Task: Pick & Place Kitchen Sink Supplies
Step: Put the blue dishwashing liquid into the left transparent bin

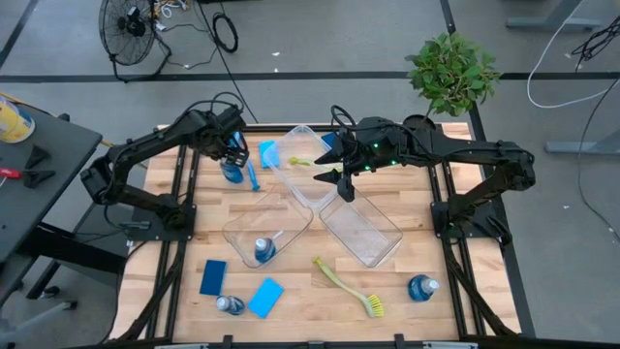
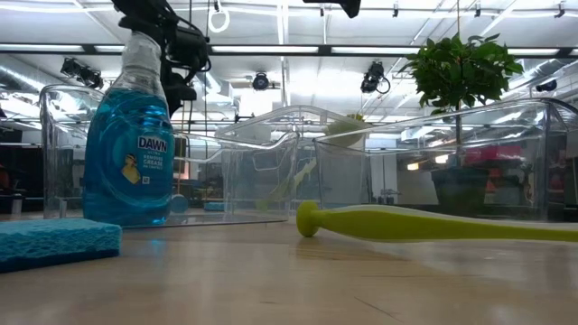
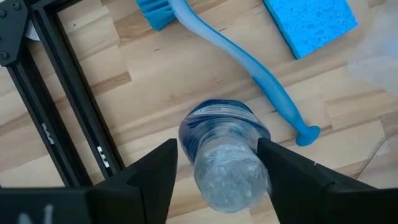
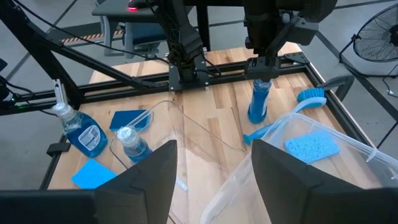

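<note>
Left gripper (image 3: 216, 163) at the table's far left edge, fingers spread either side of an upright bottle (image 1: 231, 171) – cap up, blue brush (image 1: 252, 175) lying just beside, right gripper (image 1: 341, 183) spread, empty above the clear bins (image 1: 383, 247), open board in front.

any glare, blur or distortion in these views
Low view: bright ceiling lights behind wash out the clear bins; the near sponge and yellow-green brush look soft. Left wrist view: the bottle between the left gripper fingers is blurred at its cap. High view: evenly lit, table edges bow slightly.
</note>
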Motion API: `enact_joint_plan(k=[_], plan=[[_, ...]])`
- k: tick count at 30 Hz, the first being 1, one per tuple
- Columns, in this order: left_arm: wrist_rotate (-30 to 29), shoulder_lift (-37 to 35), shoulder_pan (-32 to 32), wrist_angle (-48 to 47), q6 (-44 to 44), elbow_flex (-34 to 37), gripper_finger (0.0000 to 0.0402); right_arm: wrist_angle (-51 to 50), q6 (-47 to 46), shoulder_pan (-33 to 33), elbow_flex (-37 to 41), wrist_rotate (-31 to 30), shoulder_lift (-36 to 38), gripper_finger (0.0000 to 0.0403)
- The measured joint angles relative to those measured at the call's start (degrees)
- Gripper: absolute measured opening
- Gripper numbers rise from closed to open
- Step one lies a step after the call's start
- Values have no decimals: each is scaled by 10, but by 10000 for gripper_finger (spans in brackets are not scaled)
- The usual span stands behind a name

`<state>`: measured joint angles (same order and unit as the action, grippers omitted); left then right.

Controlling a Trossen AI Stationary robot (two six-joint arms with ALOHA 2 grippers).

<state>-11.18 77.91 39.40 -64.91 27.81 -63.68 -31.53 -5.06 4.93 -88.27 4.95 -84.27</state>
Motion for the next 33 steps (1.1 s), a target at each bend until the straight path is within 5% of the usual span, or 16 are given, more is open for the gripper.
enact_joint_plan(k=[10,17,33], plan=[[17,-4,0,-4,0,0,144,0,0,0,0,0,0,208],[25,-3,0,-24,-23,-12,141,0,0,0,0,0,0,208],[59,-4,-31,-95,-79,-259,141,-12,11,0,0,0,0,208]])
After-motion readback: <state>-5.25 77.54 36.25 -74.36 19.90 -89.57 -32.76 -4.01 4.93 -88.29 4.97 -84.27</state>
